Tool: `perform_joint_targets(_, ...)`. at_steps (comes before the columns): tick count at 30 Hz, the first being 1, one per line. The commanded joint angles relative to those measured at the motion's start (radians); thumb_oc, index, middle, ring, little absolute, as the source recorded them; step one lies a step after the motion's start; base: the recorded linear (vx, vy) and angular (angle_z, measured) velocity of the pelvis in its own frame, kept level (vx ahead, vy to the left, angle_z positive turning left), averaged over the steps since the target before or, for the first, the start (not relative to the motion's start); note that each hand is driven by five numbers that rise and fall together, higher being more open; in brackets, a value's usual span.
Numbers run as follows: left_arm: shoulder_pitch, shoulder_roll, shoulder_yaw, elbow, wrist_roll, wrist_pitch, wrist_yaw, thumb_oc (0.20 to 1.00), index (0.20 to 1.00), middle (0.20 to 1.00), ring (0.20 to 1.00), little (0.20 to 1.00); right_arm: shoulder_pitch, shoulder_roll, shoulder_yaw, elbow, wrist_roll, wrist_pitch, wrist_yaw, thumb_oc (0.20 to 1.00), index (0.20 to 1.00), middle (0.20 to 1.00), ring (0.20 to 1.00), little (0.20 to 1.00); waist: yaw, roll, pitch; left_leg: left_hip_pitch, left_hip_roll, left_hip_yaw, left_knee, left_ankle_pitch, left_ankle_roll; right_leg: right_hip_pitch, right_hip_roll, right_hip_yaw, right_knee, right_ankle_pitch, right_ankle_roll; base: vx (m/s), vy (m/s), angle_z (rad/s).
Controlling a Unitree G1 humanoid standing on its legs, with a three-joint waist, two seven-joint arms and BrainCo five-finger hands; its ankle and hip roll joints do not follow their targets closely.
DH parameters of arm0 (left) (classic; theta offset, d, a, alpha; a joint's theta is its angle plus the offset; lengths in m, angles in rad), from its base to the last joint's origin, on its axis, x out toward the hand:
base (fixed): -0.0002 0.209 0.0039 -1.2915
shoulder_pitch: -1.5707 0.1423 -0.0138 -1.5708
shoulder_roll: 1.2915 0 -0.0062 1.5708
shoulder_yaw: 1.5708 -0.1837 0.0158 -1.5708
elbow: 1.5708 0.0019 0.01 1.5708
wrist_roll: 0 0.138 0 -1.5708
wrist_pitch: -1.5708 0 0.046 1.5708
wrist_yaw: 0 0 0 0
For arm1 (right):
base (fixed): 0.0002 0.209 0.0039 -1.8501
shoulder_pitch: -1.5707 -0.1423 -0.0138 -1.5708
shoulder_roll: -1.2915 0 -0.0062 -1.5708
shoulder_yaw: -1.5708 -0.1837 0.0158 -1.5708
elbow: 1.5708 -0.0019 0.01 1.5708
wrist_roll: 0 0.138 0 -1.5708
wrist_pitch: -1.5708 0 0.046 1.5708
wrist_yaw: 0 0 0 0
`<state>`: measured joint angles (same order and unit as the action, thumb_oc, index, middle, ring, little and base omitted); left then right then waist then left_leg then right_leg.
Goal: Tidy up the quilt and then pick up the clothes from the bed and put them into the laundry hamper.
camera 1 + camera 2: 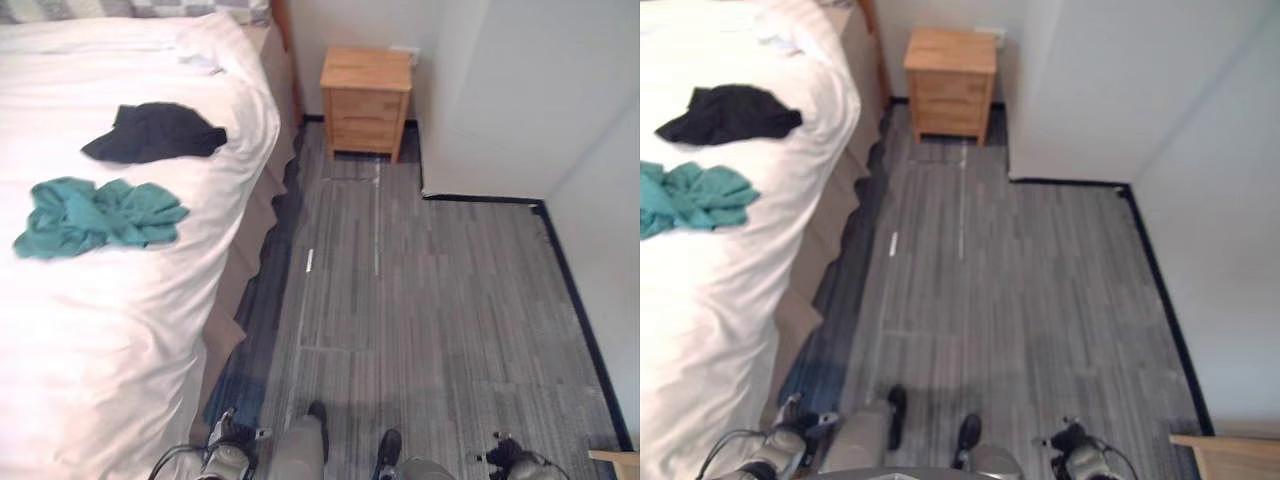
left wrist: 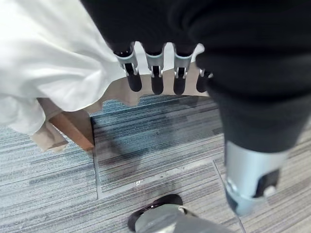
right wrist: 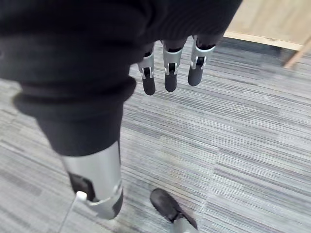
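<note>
White quilt [image 1: 120, 330] covers the bed, with a black garment [image 1: 155, 132] and a crumpled teal garment [image 1: 95, 215] lying on it. Left hand [image 2: 155, 73] and right hand [image 3: 170, 68] hang relaxed, holding nothing. Best to smooth the quilt's hanging edge first.

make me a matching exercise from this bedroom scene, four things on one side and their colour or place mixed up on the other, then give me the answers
Things:
1. nightstand
2. crumpled garment nearer the robot
3. garment nearer the pillows
4. quilt

Descriptions:
A. black, on the bed
B. white, covering the bed
C. wooden, on the floor by the wall beyond the bed
D. teal, on the bed

Pairs: 1-C, 2-D, 3-A, 4-B
</note>
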<state>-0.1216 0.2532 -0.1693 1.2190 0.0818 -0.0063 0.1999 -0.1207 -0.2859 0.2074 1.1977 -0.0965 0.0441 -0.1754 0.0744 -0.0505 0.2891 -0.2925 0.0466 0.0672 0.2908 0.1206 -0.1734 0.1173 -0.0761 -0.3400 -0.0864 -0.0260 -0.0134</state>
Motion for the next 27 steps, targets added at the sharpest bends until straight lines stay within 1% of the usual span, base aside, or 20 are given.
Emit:
perform_joint_targets(1,0.016,0.022,0.006,0.018,-0.022,-0.003,0.020,1.000,1.000,1.000,1.000,1.000,0.009,-0.033,0.022,-0.013,0.023,-0.013,-0.012,1.000,1.000,1.000,1.000,1.000,0.028,0.005,-0.026,0.051,0.037,0.059,-0.145,-0.050,0.045,0.076,-0.053,0.003,-0.001,-0.076,0.139,0.48,0.117,0.14)
perform_joint_targets(4,0.039,0.017,0.007,0.039,-0.011,0.003,0.012,1.000,1.000,1.000,1.000,1.000,0.005,-0.031,0.025,-0.011,0.020,-0.015,-0.011,1.000,1.000,1.000,1.000,1.000,0.051,0.012,-0.030,0.026,0.098,0.086,-0.258,0.006,0.033,0.126,-0.056,-0.014,0.007,-0.115,0.160,0.51,0.127,0.16)
perform_joint_targets(5,0.044,0.017,0.007,0.043,-0.008,0.005,0.008,1.000,1.000,1.000,1.000,1.000,0.006,-0.028,0.028,-0.010,0.016,-0.013,-0.007,1.000,1.000,1.000,1.000,1.000,0.058,0.014,-0.032,0.024,0.107,0.079,-0.265,0.020,0.032,0.144,-0.058,-0.012,0.021,-0.130,0.167,0.56,0.135,0.05)
perform_joint_targets(7,0.058,0.015,0.004,0.054,0.010,0.012,-0.003,1.000,1.000,1.000,1.000,1.000,0.012,-0.020,0.020,0.003,0.002,-0.012,-0.005,1.000,1.000,1.000,1.000,1.000,0.063,0.002,-0.048,0.037,0.096,0.081,-0.254,0.024,0.049,0.164,-0.076,-0.001,0.068,-0.137,0.185,0.57,0.155,-0.05)
perform_joint_targets(9,0.058,0.022,-0.009,0.062,0.028,0.020,-0.011,1.000,1.000,1.000,1.000,1.000,0.024,-0.009,0.006,0.015,-0.002,-0.008,-0.003,1.000,1.000,1.000,1.000,1.000,0.074,-0.025,-0.054,0.046,0.051,0.081,-0.217,-0.013,0.091,0.132,-0.132,0.024,0.230,-0.082,0.211,0.53,0.203,-0.17)
perform_joint_targets(10,0.052,0.024,-0.019,0.066,0.041,0.026,-0.020,1.000,1.000,1.000,1.000,1.000,0.025,-0.004,0.006,0.014,-0.005,-0.007,0.000,1.000,1.000,1.000,1.000,1.000,0.067,-0.038,-0.048,0.070,0.021,0.094,-0.203,-0.049,0.121,0.084,-0.179,0.049,0.369,0.027,0.238,0.44,0.249,-0.21)
perform_joint_targets(11,0.050,0.027,-0.019,0.065,0.047,0.027,-0.019,1.000,1.000,1.000,1.000,1.000,0.025,-0.006,0.002,0.012,-0.004,-0.002,0.004,1.000,1.000,1.000,1.000,1.000,0.056,-0.034,-0.039,0.106,0.005,0.096,-0.203,-0.074,0.141,0.041,-0.209,0.061,0.483,0.089,0.240,0.50,0.280,-0.07)
perform_joint_targets(12,0.047,0.033,-0.027,0.063,0.050,0.030,-0.020,1.000,1.000,1.000,1.000,1.000,0.019,-0.005,-0.003,0.003,0.005,-0.003,-0.002,1.000,1.000,1.000,1.000,1.000,0.041,-0.029,-0.028,0.144,-0.011,0.091,-0.208,-0.094,0.160,-0.011,-0.224,0.089,0.585,0.176,0.238,0.55,0.266,0.17)
perform_joint_targets(13,0.042,0.040,-0.032,0.057,0.053,0.031,-0.020,1.000,1.000,1.000,1.000,1.000,0.014,-0.005,-0.009,-0.009,0.009,-0.006,-0.007,1.000,1.000,1.000,1.000,1.000,0.026,-0.008,-0.017,0.191,0.001,0.081,-0.240,-0.102,0.167,-0.080,-0.226,0.101,0.681,0.189,0.224,0.55,0.203,0.36)
perform_joint_targets(15,0.030,0.051,-0.050,0.048,0.069,0.031,-0.015,1.000,1.000,1.000,1.000,1.000,0.009,0.000,-0.007,-0.021,0.014,-0.007,-0.008,1.000,1.000,1.000,1.000,1.000,-0.008,0.017,0.005,0.256,0.015,0.059,-0.278,-0.114,0.166,-0.190,-0.223,0.088,0.721,0.132,0.210,0.42,0.077,0.55)
perform_joint_targets(16,0.029,0.051,-0.050,0.048,0.069,0.031,-0.015,1.000,1.000,1.000,1.000,1.000,0.008,0.000,-0.007,-0.021,0.014,-0.007,-0.008,1.000,1.000,1.000,1.000,1.000,-0.008,0.018,0.003,0.254,0.017,0.059,-0.279,-0.113,0.165,-0.191,-0.220,0.086,0.718,0.134,0.209,0.59,-0.064,0.47)
perform_joint_targets(17,0.013,0.061,-0.070,0.028,0.082,0.025,-0.013,1.000,1.000,1.000,1.000,1.000,0.015,0.002,-0.002,-0.047,0.024,-0.013,-0.007,1.000,1.000,1.000,1.000,1.000,-0.052,0.017,0.014,0.339,0.013,0.029,-0.321,-0.143,0.147,-0.251,-0.182,0.041,0.559,0.073,0.190,0.64,-0.120,0.38)
perform_joint_targets(18,0.005,0.065,-0.074,0.023,0.082,0.021,-0.010,1.000,1.000,1.000,1.000,1.000,0.016,0.004,0.000,-0.058,0.028,-0.017,-0.007,1.000,1.000,1.000,1.000,1.000,-0.071,0.012,0.018,0.380,0.006,0.016,-0.335,-0.164,0.137,-0.279,-0.163,0.027,0.464,0.066,0.187,0.93,-0.194,0.22)
perform_joint_targets(20,-0.014,0.069,-0.073,0.013,0.095,0.014,-0.012,1.000,1.000,1.000,1.000,1.000,0.012,0.001,0.001,-0.065,0.032,-0.017,-0.007,1.000,1.000,1.000,1.000,1.000,-0.117,0.000,0.008,0.457,0.006,-0.002,-0.364,-0.206,0.103,-0.327,-0.142,-0.010,0.182,0.100,0.211,0.61,-0.155,0.39)
perform_joint_targets(21,-0.014,0.068,-0.073,0.013,0.095,0.013,-0.012,1.000,1.000,1.000,1.000,1.000,0.012,0.001,0.001,-0.065,0.033,-0.017,-0.007,1.000,1.000,1.000,1.000,1.000,-0.119,0.007,0.008,0.462,0.015,-0.004,-0.366,-0.210,0.101,-0.313,-0.131,-0.016,0.164,0.106,0.211,0.90,-0.221,0.77)
perform_joint_targets(22,-0.025,0.059,-0.068,0.021,0.125,0.008,-0.012,1.000,1.000,1.000,1.000,1.000,0.004,0.002,0.007,-0.067,0.020,-0.016,-0.008,1.000,1.000,1.000,1.000,1.000,-0.155,0.013,-0.006,0.538,0.031,-0.020,-0.340,-0.295,0.082,-0.352,-0.130,0.015,0.034,0.157,0.237,0.71,-0.166,0.90)
perform_joint_targets(24,-0.017,0.055,-0.064,0.027,0.130,0.008,-0.011,1.000,1.000,1.000,1.000,1.000,0.002,0.000,0.020,-0.066,0.009,-0.016,-0.005,1.000,1.000,1.000,1.000,1.000,-0.158,0.017,-0.011,0.553,0.026,-0.032,-0.302,-0.303,0.081,-0.354,-0.126,0.018,0.056,0.164,0.225,0.78,-0.192,0.74)
perform_joint_targets(25,-0.012,0.041,-0.075,0.024,0.131,0.007,-0.015,1.000,1.000,1.000,1.000,1.000,-0.003,-0.016,0.023,-0.059,0.003,-0.017,-0.006,1.000,1.000,1.000,1.000,1.000,-0.159,0.034,-0.022,0.515,0.013,-0.060,-0.071,-0.250,0.056,-0.301,-0.103,0.040,0.082,0.152,0.186,0.65,-0.176,0.25)
perform_joint_targets(26,-0.013,0.041,-0.075,0.024,0.131,0.008,-0.015,1.000,1.000,1.000,1.000,1.000,-0.003,-0.015,0.023,-0.059,0.003,-0.017,-0.006,1.000,1.000,1.000,1.000,1.000,-0.161,0.030,-0.024,0.510,0.008,-0.063,-0.070,-0.247,0.057,-0.305,-0.108,0.039,0.082,0.154,0.187,0.63,-0.211,0.11)
perform_joint_targets(27,-0.006,0.033,-0.069,0.025,0.121,0.010,-0.015,1.000,1.000,1.000,1.000,1.000,-0.003,-0.018,0.031,-0.052,-0.003,-0.015,-0.003,1.000,1.000,1.000,1.000,1.000,-0.152,0.034,-0.022,0.469,0.008,-0.066,0.077,-0.190,0.039,-0.263,-0.096,0.038,0.083,0.141,0.163,0.33,-0.179,0.14)
